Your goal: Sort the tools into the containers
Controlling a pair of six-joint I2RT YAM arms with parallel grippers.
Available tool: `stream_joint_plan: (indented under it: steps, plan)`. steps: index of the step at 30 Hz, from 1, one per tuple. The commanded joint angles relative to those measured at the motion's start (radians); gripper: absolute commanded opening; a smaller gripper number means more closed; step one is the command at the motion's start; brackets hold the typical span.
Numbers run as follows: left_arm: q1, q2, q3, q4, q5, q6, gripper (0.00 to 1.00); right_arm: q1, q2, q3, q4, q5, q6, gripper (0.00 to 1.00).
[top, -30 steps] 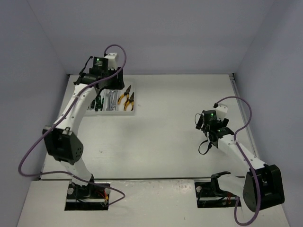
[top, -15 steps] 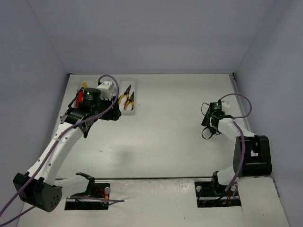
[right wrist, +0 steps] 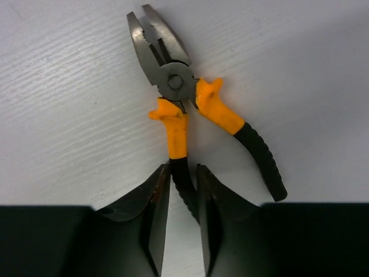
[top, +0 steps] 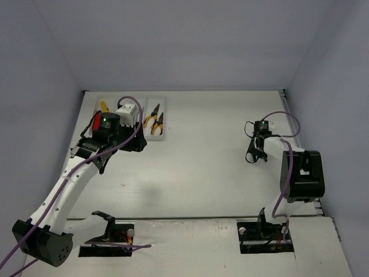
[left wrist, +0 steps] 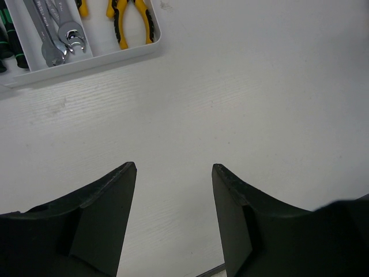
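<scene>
Orange-and-black-handled pliers [right wrist: 173, 81] lie on the table, steel nose pointing away and handles spread. My right gripper [right wrist: 183, 168] is shut on their left handle, one finger on each side of its black grip; in the top view it [top: 253, 154] is low at the right of the table. The white tray [top: 163, 137] stands at the far left. Its compartments hold yellow-handled pliers [left wrist: 132, 17], silver wrenches [left wrist: 57, 34] and green-handled screwdrivers [left wrist: 6, 49]. My left gripper [left wrist: 173, 166] hangs open over bare table just in front of the tray, with nothing between its fingers.
The left arm's wrist [top: 106, 124] covers much of the tray from above; a yellow tool end [top: 104, 106] shows behind it. Grey walls close off the table on the left, back and right. Purple cables loop off both arms.
The right gripper has closed from wide open onto the pliers' handle. The left arm has pulled back from over the tray toward the near side, its jaws unchanged.
</scene>
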Motion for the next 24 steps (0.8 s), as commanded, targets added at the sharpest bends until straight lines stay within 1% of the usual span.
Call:
stream_joint_plan:
  steps: [1,2,4,5,9,14,18,24]
  plan:
    - [0.0,-0.028,0.001,0.055,0.029,-0.012,0.52,-0.007,0.019,0.033,0.005,-0.072,-0.04,0.07]
    - [-0.002,-0.03,-0.001,0.058,0.033,-0.016,0.52,-0.002,0.018,0.034,0.006,-0.087,-0.048,0.04]
    - [-0.009,-0.035,-0.004,0.059,0.039,-0.025,0.52,0.025,0.003,0.032,0.01,-0.109,-0.061,0.0]
    - [-0.015,-0.035,-0.006,0.062,0.039,-0.03,0.52,0.039,-0.011,0.031,0.011,-0.107,-0.065,0.0]
    - [-0.055,-0.038,-0.013,0.087,0.041,-0.067,0.52,0.183,-0.095,0.027,0.014,-0.093,-0.092,0.0]
    - [-0.121,-0.036,-0.05,0.17,0.035,-0.158,0.52,0.358,-0.251,-0.012,0.119,-0.145,-0.065,0.0]
    - [-0.157,-0.041,-0.102,0.291,0.036,-0.257,0.52,0.503,-0.36,-0.027,0.193,-0.138,-0.027,0.0]
    - [-0.208,-0.041,-0.159,0.51,0.029,-0.367,0.52,0.686,-0.437,-0.056,0.339,-0.132,0.01,0.0]
